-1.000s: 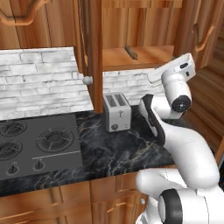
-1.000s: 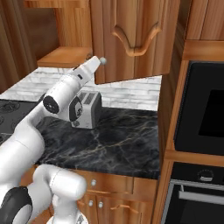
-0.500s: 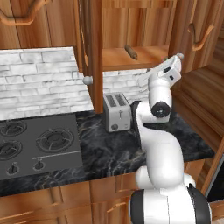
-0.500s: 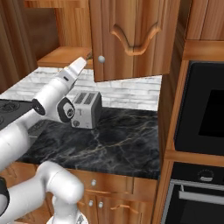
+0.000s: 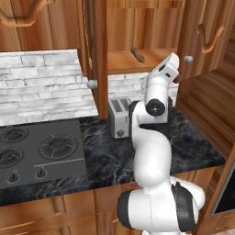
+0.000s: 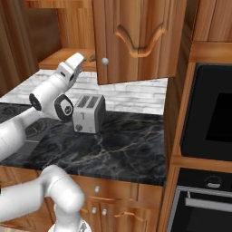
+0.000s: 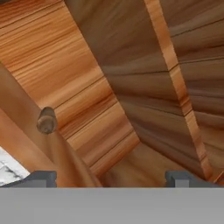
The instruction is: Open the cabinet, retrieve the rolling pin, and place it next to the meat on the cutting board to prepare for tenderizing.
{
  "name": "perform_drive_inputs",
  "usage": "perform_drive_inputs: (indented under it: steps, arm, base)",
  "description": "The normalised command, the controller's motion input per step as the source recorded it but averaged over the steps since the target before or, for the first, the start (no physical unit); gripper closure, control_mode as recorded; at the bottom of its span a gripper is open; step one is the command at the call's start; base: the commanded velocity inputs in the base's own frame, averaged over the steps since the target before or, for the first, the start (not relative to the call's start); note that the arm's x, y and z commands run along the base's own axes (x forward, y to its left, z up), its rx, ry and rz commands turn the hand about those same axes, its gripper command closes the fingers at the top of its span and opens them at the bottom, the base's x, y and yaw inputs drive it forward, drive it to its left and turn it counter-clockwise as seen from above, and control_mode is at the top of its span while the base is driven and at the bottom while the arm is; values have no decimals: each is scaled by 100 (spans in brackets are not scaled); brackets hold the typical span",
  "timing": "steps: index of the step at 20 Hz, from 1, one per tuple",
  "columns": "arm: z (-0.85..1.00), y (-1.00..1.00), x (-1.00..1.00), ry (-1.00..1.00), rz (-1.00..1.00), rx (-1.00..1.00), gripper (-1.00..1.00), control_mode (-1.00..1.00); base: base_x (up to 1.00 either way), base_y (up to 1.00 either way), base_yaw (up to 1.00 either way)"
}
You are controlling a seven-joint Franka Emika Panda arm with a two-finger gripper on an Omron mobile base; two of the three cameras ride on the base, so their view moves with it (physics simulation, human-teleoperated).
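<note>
The arm had moved left from the right-hand door toward the open cabinet point(image 5: 137, 59), both doors standing wide. The gripper point(image 7: 111, 177) had spread over the last second and now stood open, empty, its tips wide apart and aimed into the cabinet's interior. The rolling pin point(image 5: 137, 55) lay on the lower shelf point(image 5: 124, 62), its end point(image 7: 46, 120) up and to the left of the gripper in the hand view, not yet between the tips. Opening seemed done; reaching for the pin looked to be the step in hand. The worktop point(image 6: 127, 140) held only the toaster within view.
</note>
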Motion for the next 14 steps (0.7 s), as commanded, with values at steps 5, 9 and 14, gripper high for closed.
perform_drive_inputs:
  steps: [5,9,14]
  arm:
    - [2,0,54,13,-10,-7,-100,-100]
    - [0,0,27,12,-8,-2,-100,-100]
    - [0,-10,17,13,-10,0,-100,-100]
  base:
    - [0,0,0]
    - [0,0,0]
    - [0,0,0]
